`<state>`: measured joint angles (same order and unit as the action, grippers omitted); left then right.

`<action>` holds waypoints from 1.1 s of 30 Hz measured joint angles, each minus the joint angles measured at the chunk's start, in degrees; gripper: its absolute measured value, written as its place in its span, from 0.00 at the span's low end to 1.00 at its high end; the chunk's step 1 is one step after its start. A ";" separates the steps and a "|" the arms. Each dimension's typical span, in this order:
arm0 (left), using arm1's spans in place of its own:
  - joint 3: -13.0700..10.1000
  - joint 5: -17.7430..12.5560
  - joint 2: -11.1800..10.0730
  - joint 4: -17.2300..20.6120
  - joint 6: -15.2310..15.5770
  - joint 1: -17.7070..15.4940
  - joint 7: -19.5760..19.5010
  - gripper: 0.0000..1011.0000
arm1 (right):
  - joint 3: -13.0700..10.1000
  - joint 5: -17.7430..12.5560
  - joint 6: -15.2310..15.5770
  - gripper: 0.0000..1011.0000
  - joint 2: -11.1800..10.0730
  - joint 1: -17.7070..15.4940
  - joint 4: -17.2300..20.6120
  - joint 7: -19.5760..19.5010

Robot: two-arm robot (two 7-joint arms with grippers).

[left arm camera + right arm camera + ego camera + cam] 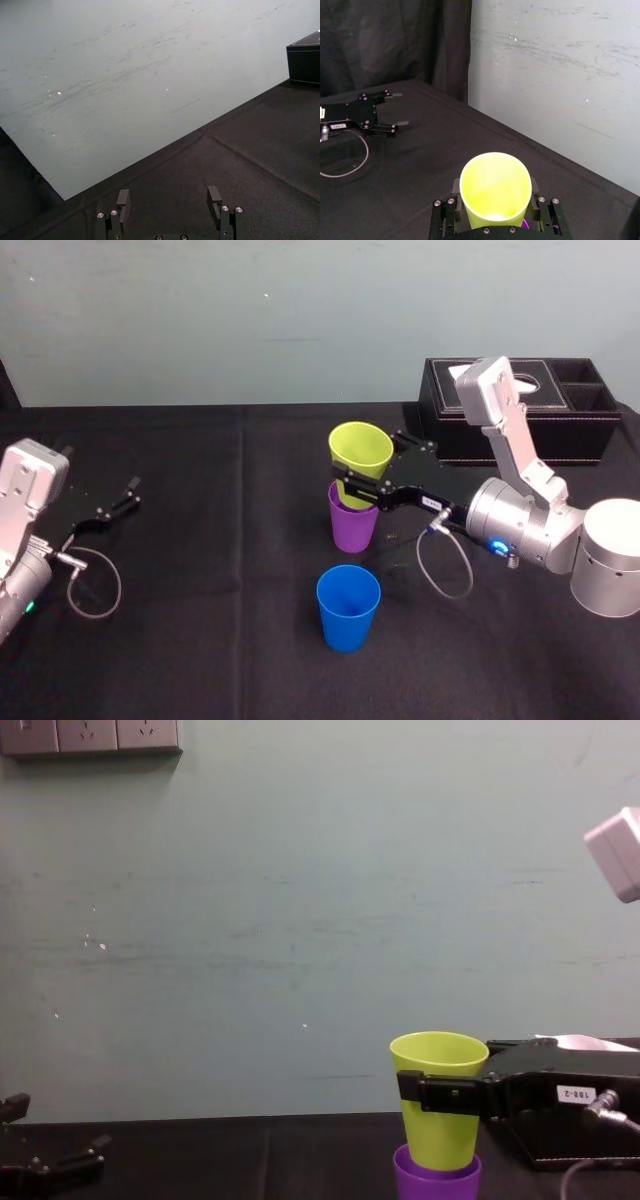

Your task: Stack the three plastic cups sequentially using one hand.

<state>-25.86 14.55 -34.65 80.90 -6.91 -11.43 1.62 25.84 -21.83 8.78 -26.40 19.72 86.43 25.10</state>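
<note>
A pale green wall (200,320) is seen behind the scene, marked with faint scuffs, and a socket strip (90,735) is mounted high on it in the chest view. The worktop (200,640) is covered by a black cloth that runs back to the foot of the wall. A black tissue box (520,445) is set at the far right of the worktop, close to the wall. The left hand (132,492) is held low over the worktop at the far left, well apart from the cups, with its jaws spread wide and nothing between them. The right hand (352,490) is reached in from the right towards the middle of the worktop, and its jaws are closed on the wall of the yellow-green cup (360,450), one jaw on each side. That cup is held mouth up, and its base is lowered into the mouth of the purple cup (353,528), which is stood upright on the cloth directly beneath it. The blue cup (348,608) is stood upright by itself nearer the robot, just in front of the purple cup and apart from both hands.
</note>
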 joint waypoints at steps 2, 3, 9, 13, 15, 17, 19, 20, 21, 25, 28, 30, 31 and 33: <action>0.00 0.00 0.00 0.00 0.00 0.00 0.00 1.00 | 0.01 0.24 0.01 0.73 0.24 0.18 -0.42 0.10; 0.00 0.00 0.00 0.00 0.00 0.00 0.00 1.00 | 0.00 0.28 0.02 0.73 0.31 0.22 -0.52 0.13; 0.00 0.00 0.00 0.00 0.00 0.00 0.00 1.00 | -0.15 0.62 0.11 0.73 0.63 0.43 -1.10 0.42; 0.00 0.00 0.00 0.00 0.00 0.00 0.00 1.00 | -0.23 0.72 0.19 0.73 0.82 0.56 -1.47 0.59; 0.00 0.00 0.00 0.00 0.00 0.00 0.00 1.00 | -0.26 0.78 0.21 0.73 0.92 0.64 -1.69 0.68; 0.00 0.00 0.00 0.00 0.00 0.00 0.00 1.00 | -0.26 0.86 0.21 0.73 0.97 0.70 -1.84 0.75; 0.00 0.00 0.00 0.00 0.00 0.00 0.00 1.00 | -0.25 0.98 0.21 0.73 1.07 0.79 -2.15 0.93; 0.00 0.00 0.00 0.00 0.00 0.00 0.00 1.00 | -0.24 1.03 0.19 0.73 1.12 0.84 -2.28 0.97; 0.00 0.00 0.00 0.00 0.00 0.00 0.00 1.00 | -0.23 1.07 0.18 0.73 1.16 0.88 -2.41 1.00; 0.00 0.00 0.00 0.00 0.00 0.00 0.00 1.00 | -0.17 1.22 0.00 0.73 1.41 1.09 -3.18 1.13; 0.00 0.00 0.00 0.00 0.00 0.00 0.00 1.00 | -0.01 1.53 -0.15 0.73 1.58 1.23 -3.67 1.16; 0.00 0.00 0.00 0.00 0.00 0.00 0.00 1.00 | 0.13 1.75 -0.40 0.73 1.75 1.39 -4.19 1.25; 0.00 0.00 0.00 0.00 0.00 0.00 0.00 1.00 | 0.19 1.84 -0.51 0.73 1.81 1.44 -4.40 1.34; 0.00 0.00 0.00 0.00 0.00 0.00 0.00 1.00 | 0.35 2.03 -0.78 0.73 2.01 1.57 -5.09 1.55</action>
<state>-25.86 14.55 -34.65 80.90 -6.91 -11.43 1.62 26.19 -19.80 8.00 -24.39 21.29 81.34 26.65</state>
